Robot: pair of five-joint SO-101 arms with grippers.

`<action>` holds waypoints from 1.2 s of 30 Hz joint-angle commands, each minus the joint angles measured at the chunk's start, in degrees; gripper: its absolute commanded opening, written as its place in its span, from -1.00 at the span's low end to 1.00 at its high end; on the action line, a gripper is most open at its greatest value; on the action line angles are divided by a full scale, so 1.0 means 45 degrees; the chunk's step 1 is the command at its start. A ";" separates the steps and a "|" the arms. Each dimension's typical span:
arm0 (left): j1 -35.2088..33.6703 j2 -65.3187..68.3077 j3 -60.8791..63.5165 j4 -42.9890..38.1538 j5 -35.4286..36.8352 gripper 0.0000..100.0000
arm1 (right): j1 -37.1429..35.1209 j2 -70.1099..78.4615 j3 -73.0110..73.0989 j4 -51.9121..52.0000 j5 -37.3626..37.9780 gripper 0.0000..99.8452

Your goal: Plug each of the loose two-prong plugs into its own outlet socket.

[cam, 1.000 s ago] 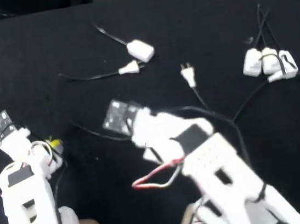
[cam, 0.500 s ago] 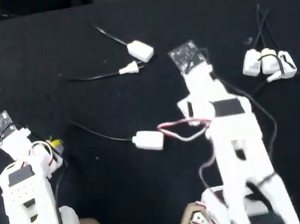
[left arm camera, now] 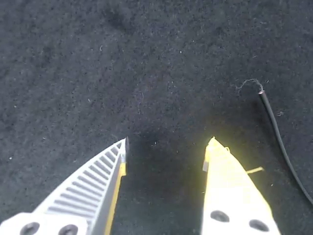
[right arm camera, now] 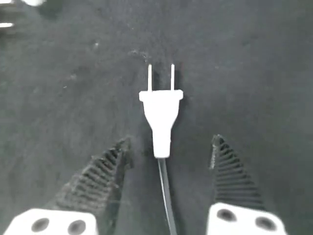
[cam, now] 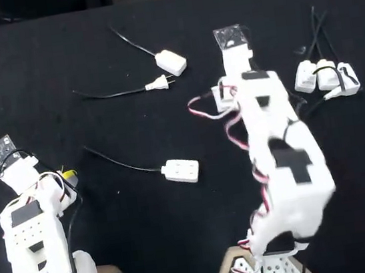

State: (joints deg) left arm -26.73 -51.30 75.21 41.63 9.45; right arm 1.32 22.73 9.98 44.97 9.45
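Observation:
A white two-prong plug (right arm camera: 161, 110) lies flat on the black table, prongs pointing away. My right gripper (right arm camera: 168, 142) is open, one finger on each side of the plug's rear end and its cable. In the high view the right arm (cam: 258, 99) covers that plug. A second loose plug (cam: 158, 82) lies at the far middle beside a white outlet socket (cam: 171, 62). Another socket (cam: 181, 170) lies nearer, at the centre. My left gripper (left arm camera: 168, 142) is open over bare cloth at the near left (cam: 66, 175).
A cluster of white sockets (cam: 326, 75) with black cables and a plug (cam: 336, 93) sits at the far right. A thin black cable (left arm camera: 276, 129) runs beside the left gripper. The table (cam: 38, 61) is covered in black cloth.
The right arm swung from the table's centre out to the far right-middle, uncovering the near socket and now covering the plug there. The left arm has not moved.

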 commanded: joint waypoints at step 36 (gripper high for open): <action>0.0088 -0.0117 -0.0459 -0.0078 -0.0137 -0.49 | -0.1231 -0.4952 0.5460 0.0371 0.4435 -0.72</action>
State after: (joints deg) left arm -26.73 -51.30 75.21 41.63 9.45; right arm -3.34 3.38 34.42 45.85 27.38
